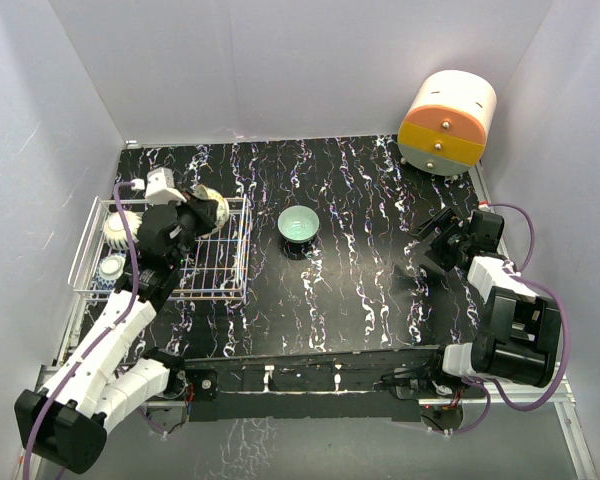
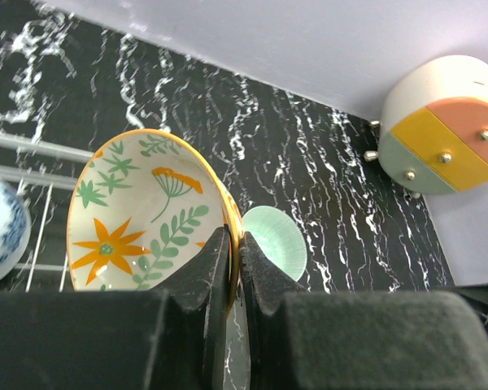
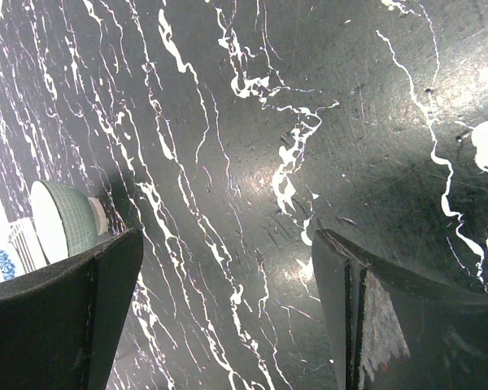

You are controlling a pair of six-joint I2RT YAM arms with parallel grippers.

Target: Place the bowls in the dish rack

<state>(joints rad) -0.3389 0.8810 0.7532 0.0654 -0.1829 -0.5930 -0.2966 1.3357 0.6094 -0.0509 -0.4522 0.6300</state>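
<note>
Bowls sit in the dish rack at far left: a ribbed white bowl and a blue bowl. Over the rack's far end, the left gripper pinches the yellow-floral bowl by its rim. Mid-table stands a teal bowl. At right, the right gripper gapes wide, holding nothing.
</note>
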